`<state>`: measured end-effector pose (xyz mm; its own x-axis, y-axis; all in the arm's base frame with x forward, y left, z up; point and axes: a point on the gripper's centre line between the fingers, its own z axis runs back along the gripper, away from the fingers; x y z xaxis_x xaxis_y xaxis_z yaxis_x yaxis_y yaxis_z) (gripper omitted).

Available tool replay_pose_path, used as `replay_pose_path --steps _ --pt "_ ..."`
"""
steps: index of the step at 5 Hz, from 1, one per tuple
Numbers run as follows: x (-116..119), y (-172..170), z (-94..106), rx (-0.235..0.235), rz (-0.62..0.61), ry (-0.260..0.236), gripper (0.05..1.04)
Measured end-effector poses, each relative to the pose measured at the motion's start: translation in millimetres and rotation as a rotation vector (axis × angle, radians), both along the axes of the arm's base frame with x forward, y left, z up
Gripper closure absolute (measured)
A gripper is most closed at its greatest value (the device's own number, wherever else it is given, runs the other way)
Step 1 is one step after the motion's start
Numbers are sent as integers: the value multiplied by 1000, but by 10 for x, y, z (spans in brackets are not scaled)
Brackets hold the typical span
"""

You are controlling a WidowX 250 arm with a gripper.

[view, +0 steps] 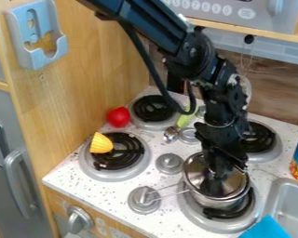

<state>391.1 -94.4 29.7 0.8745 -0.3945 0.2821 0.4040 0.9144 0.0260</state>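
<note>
I'm getting bright, fairly even light over the stove (117, 193), pale right out to its front-left corner. The shadows I see are soft; I can't place the lamp. Glints sit on the pot (217, 203) and the spoon (170, 135), with a small shine on the red ball (118, 117). The black arm (152, 24) swallows detail in its darkest parts.
</note>
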Motion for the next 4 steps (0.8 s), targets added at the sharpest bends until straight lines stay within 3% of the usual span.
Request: replay_pose_path --steps 1,2,4 --pt "25 143 236 -28 60 -67 766" --pt "75 350 264 -34 116 -92 766" --pt "116 712 251 -4 235 -112 766"
